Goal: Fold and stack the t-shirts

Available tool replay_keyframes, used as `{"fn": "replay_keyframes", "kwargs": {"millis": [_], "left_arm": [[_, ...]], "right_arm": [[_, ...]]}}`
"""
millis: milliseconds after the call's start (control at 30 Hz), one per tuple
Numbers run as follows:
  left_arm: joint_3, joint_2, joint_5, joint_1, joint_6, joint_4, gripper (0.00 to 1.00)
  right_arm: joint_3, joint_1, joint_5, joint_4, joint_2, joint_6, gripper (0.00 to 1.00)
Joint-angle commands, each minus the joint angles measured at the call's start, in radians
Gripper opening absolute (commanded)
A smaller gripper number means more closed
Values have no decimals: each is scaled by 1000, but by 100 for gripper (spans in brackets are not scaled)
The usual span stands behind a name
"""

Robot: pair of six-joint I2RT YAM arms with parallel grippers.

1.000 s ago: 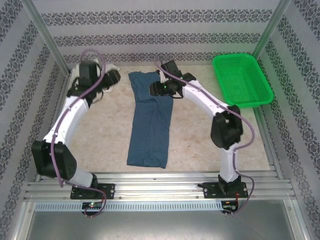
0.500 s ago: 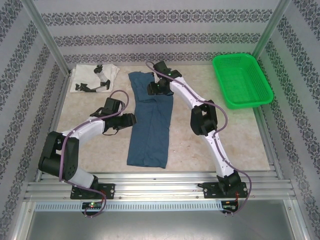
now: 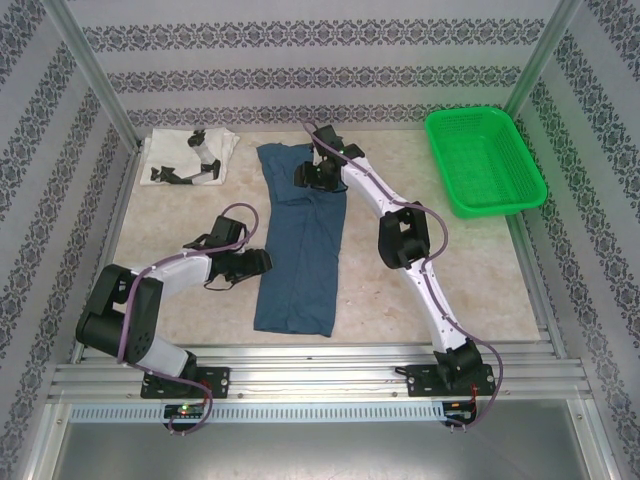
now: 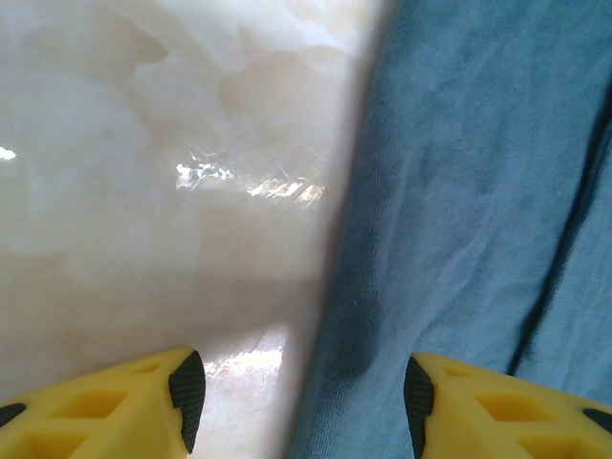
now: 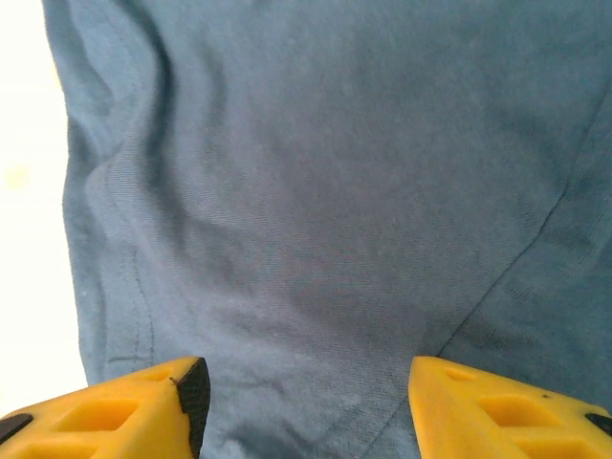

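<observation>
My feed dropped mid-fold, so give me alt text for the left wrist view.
The left pincer, open and gripping nothing, straddles the long edge of the dark blue t-shirt. Pale glossy table lies under one half of the gap, wrinkled cloth under the other.

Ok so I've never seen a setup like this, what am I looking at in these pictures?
Two robot arms are bolted to a table. The wide picture looks down from above and behind them; each close-up comes from a camera on a wrist, with yellow fingers at the bottom. On the table lie a blue shirt, a folded white shirt far left and a green basket far right. The left hand is open at the blue shirt's edge, the right hand open over its far end. Neither holds anything.
</observation>
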Motion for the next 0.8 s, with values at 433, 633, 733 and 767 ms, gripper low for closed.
{"fn": "replay_keyframes", "kwargs": {"millis": [433, 633, 733, 767], "left_arm": [[-214, 15, 105, -196, -130, -53, 50], [-257, 50, 130, -267, -202, 39, 50], [-260, 77, 141, -332, -245, 84, 50], [-265, 87, 147, -346, -256, 99, 49]], "right_arm": [[-5, -97, 50, 146, 83, 357, 61], [96, -109, 33, 233, 168, 485, 62], [133, -113, 49, 272, 181, 504, 62], [137, -114, 42, 288, 178, 505, 62]]}}
